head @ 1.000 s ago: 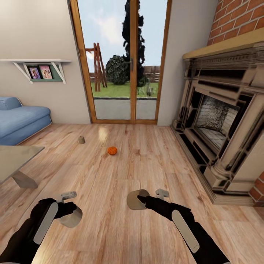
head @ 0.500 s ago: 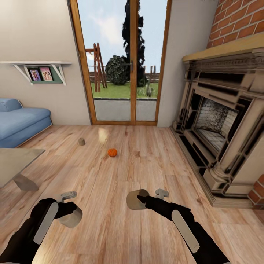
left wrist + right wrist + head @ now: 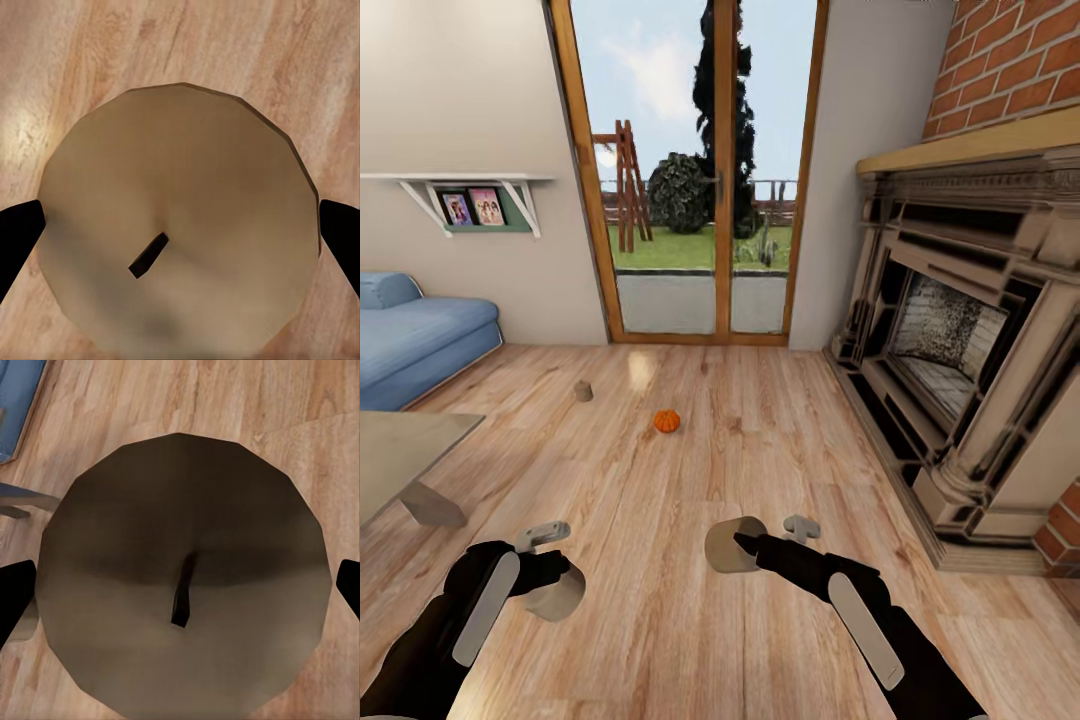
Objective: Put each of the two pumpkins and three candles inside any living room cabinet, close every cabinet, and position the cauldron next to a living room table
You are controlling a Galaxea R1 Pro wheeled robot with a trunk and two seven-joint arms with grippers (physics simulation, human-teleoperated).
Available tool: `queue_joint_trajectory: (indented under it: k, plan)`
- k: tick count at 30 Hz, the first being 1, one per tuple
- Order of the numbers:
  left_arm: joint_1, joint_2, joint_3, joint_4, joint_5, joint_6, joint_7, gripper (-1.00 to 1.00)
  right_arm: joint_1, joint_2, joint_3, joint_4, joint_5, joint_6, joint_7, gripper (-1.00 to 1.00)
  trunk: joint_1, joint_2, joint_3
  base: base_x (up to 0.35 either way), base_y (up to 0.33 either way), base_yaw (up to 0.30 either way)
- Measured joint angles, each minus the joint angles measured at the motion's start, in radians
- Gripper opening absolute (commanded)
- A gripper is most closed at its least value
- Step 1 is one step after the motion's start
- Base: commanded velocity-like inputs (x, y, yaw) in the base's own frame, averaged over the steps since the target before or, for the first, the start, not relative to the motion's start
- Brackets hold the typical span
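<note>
I'm raising my body: the whole view has slid down. Each hand, left hand (image 3: 545, 570) and right hand (image 3: 760, 543), pinches a candle (image 3: 176, 225); a third candle (image 3: 583, 391) and pumpkin (image 3: 667, 421) remain mid-floor.

Three candles (image 3: 583, 391), one pumpkin (image 3: 666, 421).

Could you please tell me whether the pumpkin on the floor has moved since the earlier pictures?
No. The pumpkin keeps its spacing from the floor candle; the whole view shifted, so the camera moved.
</note>
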Motion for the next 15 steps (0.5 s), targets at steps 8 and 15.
queue_joint_trajectory:
  k: [8, 15]
  plan:
    - [0.0, -0.001, 0.0, 0.0, -0.001, 0.0, 0.0, -1.0, 0.0, 0.001, -0.003, 0.007, 0.0, -0.003, 0.0, -1.0, -0.031, 0.056, 0.025, 0.0, 0.0, 0.0]
    - [0.0, -0.009, -0.014, -0.001, 0.002, 0.0, 0.0, -1.0, 0.0, 0.001, -0.003, 0.01, 0.0, -0.004, 0.001, -1.0, -0.058, 0.105, 0.047, 0.0, 0.0, 0.0]
